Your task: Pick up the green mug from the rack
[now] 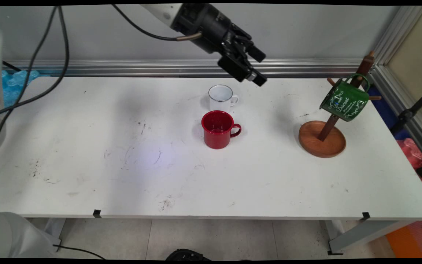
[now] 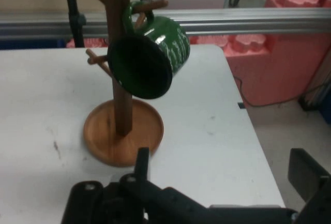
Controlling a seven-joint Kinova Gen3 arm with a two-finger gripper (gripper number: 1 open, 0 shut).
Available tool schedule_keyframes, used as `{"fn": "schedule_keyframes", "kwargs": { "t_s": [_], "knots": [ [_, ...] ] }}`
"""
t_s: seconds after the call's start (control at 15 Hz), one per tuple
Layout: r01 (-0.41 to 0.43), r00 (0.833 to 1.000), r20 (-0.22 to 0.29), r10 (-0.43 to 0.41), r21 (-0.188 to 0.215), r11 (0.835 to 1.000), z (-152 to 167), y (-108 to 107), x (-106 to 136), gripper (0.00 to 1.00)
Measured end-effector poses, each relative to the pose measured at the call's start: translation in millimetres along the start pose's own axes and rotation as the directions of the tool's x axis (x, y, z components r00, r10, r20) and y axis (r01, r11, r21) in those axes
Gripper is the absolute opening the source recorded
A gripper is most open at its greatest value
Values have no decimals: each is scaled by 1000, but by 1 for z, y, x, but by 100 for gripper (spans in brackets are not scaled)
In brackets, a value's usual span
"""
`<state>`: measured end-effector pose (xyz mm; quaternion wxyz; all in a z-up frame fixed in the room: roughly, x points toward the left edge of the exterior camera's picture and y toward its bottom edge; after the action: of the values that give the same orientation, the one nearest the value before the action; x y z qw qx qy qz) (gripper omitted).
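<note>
Three mugs total, one mug tree, one gripper. Nearest the camera in the main view: red enamel mug (image 1: 218, 129) upright on the white table (image 1: 123, 165), handle pointing right. Just behind it, nearly touching, white enamel mug (image 1: 221, 97) upright, dark rim, handle right. Right of both, well apart: wooden mug tree (image 1: 322, 139) with round base, post leaning up-right, green mug (image 1: 344, 100) with white lettering hanging by its handle on a peg, mouth tilted down-left. Above and behind the white mug, gripper (image 1: 255, 69) raised off the table, angled down toward the right, fingers spread apart, holding nothing. Wall and metal rail (image 1: 123, 68) at the back.

Hand view only: green mug's dark inside faces the camera, tree's base dish and lower pegs clear, pink foam blocks (image 2: 279, 53) past the table's end; the red and white mugs are out of this view. Main view only: both standing mugs, the table's full span, black cables (image 1: 46, 73) at left.
</note>
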<state>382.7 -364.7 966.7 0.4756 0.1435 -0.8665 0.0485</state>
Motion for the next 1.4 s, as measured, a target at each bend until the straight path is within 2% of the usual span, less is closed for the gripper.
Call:
{"fn": "schedule_keyframes", "kwargs": {
  "t_s": [0.93,1.4],
  "knots": [
    [17,998,-56,-18,-32,999,77,-31,-2,100],
    [9,996,-85,-15,-71,997,113,-44,-2,100]
  ]
}}
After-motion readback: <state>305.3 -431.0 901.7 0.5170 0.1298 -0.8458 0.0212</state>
